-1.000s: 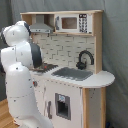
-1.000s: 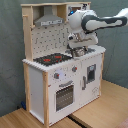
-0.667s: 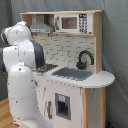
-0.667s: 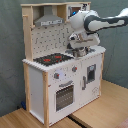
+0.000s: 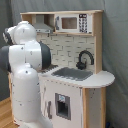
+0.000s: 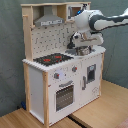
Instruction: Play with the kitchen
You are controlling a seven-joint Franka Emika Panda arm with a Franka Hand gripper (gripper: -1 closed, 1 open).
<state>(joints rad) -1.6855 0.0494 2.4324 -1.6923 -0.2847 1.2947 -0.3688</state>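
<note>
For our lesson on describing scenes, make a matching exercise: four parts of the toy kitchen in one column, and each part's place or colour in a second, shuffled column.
Column one:
1. Stovetop
2. Faucet
3. Microwave
4. Oven door

Column two:
A. In the top shelf, beside the hood
B. Black, with red burner rings
C. On the front, below the knobs
D. Black, arched over the grey sink

Pairs: 1-B, 2-D, 3-A, 4-C

No readable text, labels or numbers on kitchen [image 5: 75, 75] or arm.
</note>
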